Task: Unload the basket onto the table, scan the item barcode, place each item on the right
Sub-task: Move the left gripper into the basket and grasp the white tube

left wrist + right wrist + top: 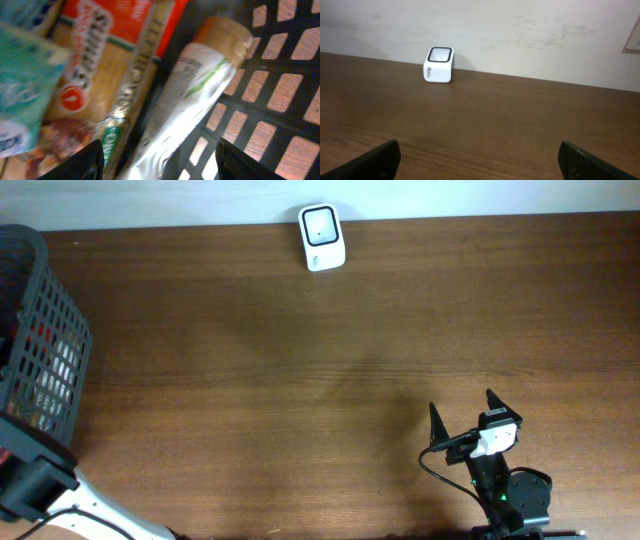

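My left gripper (160, 150) spread astride white bottle (185, 100) in basket (292, 125), not clamped; centre on its body, close squarely. Right gripper (479, 150) spread, idle.

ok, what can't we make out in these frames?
- Barcodes: left wrist view, white bottle and spaghetti packet motion-blurred; no code readable.
- Left gripper: unseen overhead, behind the basket wall at the left edge.
- Teal packet: left wrist, cut off by left edge.
- Scanner lettering: too small, overhead and right wrist.
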You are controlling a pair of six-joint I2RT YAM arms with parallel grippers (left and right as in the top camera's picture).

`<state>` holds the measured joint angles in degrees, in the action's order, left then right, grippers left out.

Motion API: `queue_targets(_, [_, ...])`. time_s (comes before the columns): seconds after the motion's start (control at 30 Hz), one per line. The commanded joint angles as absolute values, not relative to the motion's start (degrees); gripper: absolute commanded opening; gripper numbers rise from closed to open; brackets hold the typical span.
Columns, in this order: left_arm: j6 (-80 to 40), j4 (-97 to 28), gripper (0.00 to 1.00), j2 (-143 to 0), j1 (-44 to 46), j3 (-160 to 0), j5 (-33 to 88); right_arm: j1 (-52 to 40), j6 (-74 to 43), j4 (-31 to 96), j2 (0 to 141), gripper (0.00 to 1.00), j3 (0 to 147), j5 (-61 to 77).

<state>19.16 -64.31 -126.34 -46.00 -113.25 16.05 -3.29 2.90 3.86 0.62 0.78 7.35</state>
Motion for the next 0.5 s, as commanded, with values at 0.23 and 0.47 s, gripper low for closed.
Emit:
queue_targets(0.23, [20.3,-64.5,0.49,-135.0,-44.1,-113.5,12.2,-3.0,2.3,3.9,0.2,0.99,0.3,7.0])
queue_targets(0.47, [20.0,-64.4,0.00,-135.0,-44.4,-114.0,12.3,-3.0,2.3,3.9,0.2,0.99,0.3,7.0])
